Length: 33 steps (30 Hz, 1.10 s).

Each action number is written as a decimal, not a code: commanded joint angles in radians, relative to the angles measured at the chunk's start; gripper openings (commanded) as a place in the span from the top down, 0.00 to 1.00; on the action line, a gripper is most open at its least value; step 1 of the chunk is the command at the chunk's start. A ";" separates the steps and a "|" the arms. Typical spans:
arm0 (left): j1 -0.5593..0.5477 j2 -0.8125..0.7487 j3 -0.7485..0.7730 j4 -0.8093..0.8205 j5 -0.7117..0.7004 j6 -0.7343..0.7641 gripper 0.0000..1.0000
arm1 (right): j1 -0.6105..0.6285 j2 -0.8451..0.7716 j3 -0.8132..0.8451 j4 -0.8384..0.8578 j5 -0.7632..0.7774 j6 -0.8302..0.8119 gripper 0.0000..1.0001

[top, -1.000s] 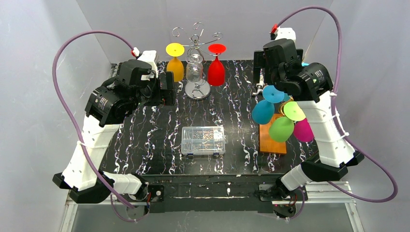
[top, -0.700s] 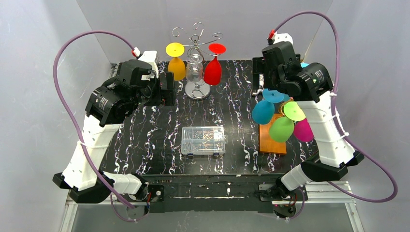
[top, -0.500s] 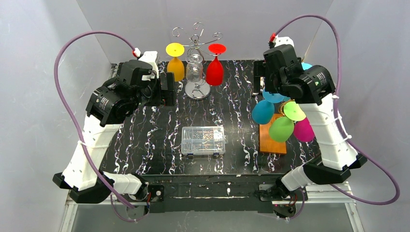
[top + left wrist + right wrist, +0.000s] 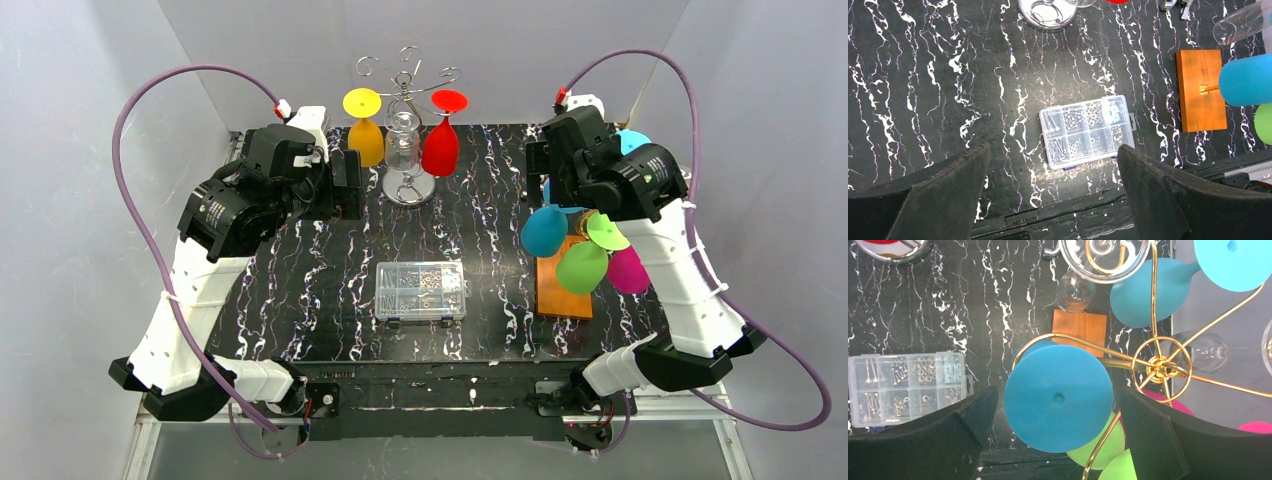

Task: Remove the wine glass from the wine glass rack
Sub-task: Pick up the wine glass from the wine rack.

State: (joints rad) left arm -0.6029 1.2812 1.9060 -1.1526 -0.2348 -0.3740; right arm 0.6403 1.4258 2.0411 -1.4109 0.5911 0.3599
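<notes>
A gold wire rack [image 4: 1160,367] on an orange wooden base [image 4: 560,290] stands at the right and carries blue, green, pink and clear wine glasses hung upside down. My right gripper [image 4: 1055,412] is open above it. The round foot of a blue wine glass [image 4: 1058,397] lies between its two fingers without touching either. That glass's bowl [image 4: 544,232] shows below the gripper [image 4: 545,175] in the top view. My left gripper [image 4: 1053,150] is open and empty, held high over the left of the table [image 4: 350,185].
A silver rack [image 4: 405,75] at the back centre holds a yellow glass [image 4: 362,140], a clear glass [image 4: 403,140] and a red glass [image 4: 443,148]. A clear parts box [image 4: 421,290] lies mid-table. Grey walls enclose the table.
My right gripper has moved nearer over the gold rack, and now covers the blue glass foot that showed in the top view before. The left arm has not moved.
</notes>
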 commanded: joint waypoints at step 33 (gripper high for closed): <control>0.005 -0.016 0.022 -0.025 -0.045 0.001 0.00 | -0.031 -0.014 0.071 0.058 -0.058 0.010 0.45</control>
State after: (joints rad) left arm -0.6029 1.2808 1.9064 -1.1606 -0.2520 -0.3748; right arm 0.6144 1.3975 2.0571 -1.3746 0.5346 0.3672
